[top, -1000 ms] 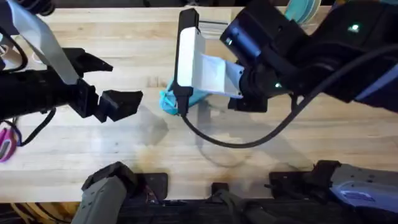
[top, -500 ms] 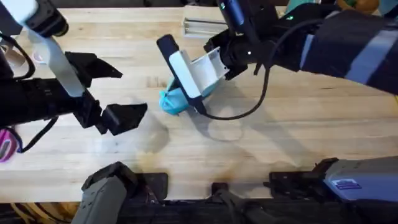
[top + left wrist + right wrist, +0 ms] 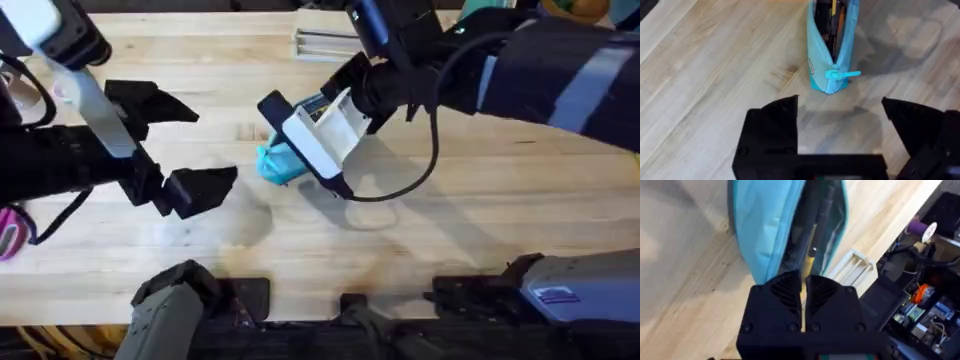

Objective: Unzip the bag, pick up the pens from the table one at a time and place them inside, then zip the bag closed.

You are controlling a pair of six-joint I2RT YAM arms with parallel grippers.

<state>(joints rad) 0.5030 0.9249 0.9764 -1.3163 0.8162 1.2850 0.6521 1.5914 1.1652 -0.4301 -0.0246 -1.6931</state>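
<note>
At the left of the overhead frame the left gripper (image 3: 185, 145) hovers over the bench (image 3: 480, 230) with its jaws spread wide and nothing between them. The bag (image 3: 275, 163) lies just to the right of those jaws, near the frame's middle. In the left wrist view the bag (image 3: 831, 50) sits straight ahead of the open jaws — its long axis running directly away from them, its near end with the turquoise zipper pull (image 3: 842, 75) pointing back toward the gripper (image 3: 840, 125). The mouth is gaping, and the pens (image 3: 834, 20) show inside as dark and yellowish shafts.

Moving right, the right gripper (image 3: 300, 135) hangs directly above the bag's far portion, its white wrist housing covering much of the fabric. In the right wrist view its jaws are pressed together with only a thin slit between them, pinching a thin yellowish pen, at the edge of the open bag (image 3: 770, 225), where the pens (image 3: 815, 235) lie lengthwise.

Judged from this, loading is still under way and closing remains — the pull sits at the end facing the left arm, which is nearer to it, and must travel along the bag's length toward the right arm.
</note>
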